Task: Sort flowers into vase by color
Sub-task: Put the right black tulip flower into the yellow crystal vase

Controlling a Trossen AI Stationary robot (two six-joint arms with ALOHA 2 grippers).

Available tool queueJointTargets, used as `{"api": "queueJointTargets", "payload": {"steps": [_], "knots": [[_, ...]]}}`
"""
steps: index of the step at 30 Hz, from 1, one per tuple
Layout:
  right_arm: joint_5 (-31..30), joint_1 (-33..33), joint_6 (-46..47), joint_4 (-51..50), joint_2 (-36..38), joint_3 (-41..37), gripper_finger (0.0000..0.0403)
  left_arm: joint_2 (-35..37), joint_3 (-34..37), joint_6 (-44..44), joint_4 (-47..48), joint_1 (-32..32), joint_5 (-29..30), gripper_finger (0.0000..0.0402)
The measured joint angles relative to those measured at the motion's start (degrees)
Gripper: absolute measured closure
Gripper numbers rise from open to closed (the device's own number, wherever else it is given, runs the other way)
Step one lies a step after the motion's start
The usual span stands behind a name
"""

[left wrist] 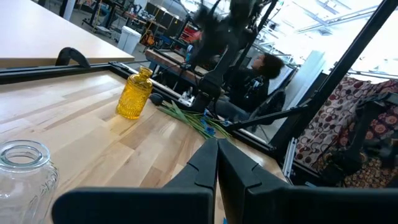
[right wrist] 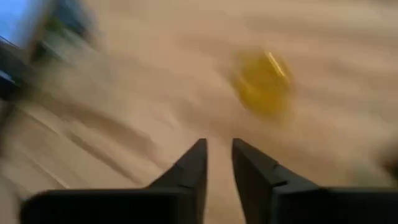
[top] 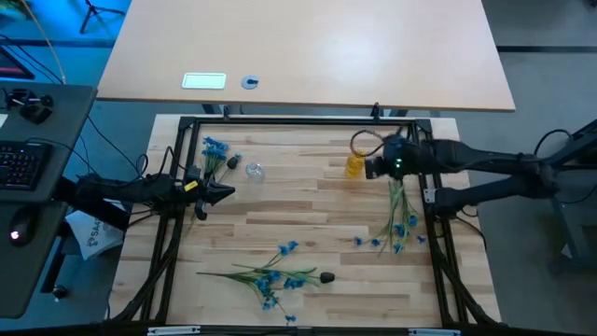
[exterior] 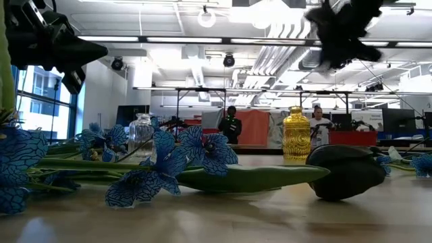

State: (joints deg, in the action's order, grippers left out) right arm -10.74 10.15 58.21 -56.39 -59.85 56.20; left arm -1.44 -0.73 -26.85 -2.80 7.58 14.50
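Right arm near the yellow vase, flowers scattered on the table, most not yet sorted.

The wooden table (top: 308,201) holds some of the flowers (top: 270,275) loose along its near edge, with a second bunch (top: 399,224) lying on the right side below the right gripper (top: 371,168). That gripper hovers just beside the yellow vase (top: 355,165) with its fingers a little apart and nothing between them, so a careless move could knock the narrow vase over. The left gripper (top: 229,193) waits at the left side, fingers pressed together and empty, close to the clear glass jar (top: 254,170). The thin stems overlap in the near pile, so a grab there could lift two colours at once, or the dark bud (top: 327,277) could slip free.
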Motion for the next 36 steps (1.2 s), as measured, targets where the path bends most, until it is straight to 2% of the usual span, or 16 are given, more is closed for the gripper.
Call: {"api": "queueJointTargets", "payload": {"steps": [4, 9, 15, 20, 26, 31, 36], "knots": [[8.1, -0.5, 3.7, -8.1, -0.6, -4.5, 0.0252, 0.0, 0.0, 0.0, 0.0, 0.0, 0.0, 0.0401], [14.6, -1.9, 9.9, -5.3, 1.4, -14.1, 0.0212, 0.0, 0.0, 0.0, 0.0, 0.0, 0.0, 0.0401], [17.1, -1.9, 13.4, 2.4, 1.1, -23.6, 0.0212, 0.0, 0.0, 0.0, 0.0, 0.0, 0.0, 0.0401], [15.4, -0.7, 16.4, 5.5, 0.6, -28.0, 0.0221, 0.0, 0.0, 0.0, 0.0, 0.0, 0.0, 0.0401], [14.8, 0.9, 16.5, 10.3, 0.6, -29.0, 0.0226, 0.0, 0.0, 0.0, 0.0, 0.0, 0.0, 0.0401], [13.6, 0.9, 16.6, 7.8, -0.3, -29.0, 0.0226, 0.0, 0.0, 0.0, 0.0, 0.0, 0.0, 0.0401], [15.4, 0.9, 16.4, 9.4, -0.1, -29.0, 0.0226, 0.0, 0.0, 0.0, 0.0, 0.0, 0.0, 0.0401]]}}
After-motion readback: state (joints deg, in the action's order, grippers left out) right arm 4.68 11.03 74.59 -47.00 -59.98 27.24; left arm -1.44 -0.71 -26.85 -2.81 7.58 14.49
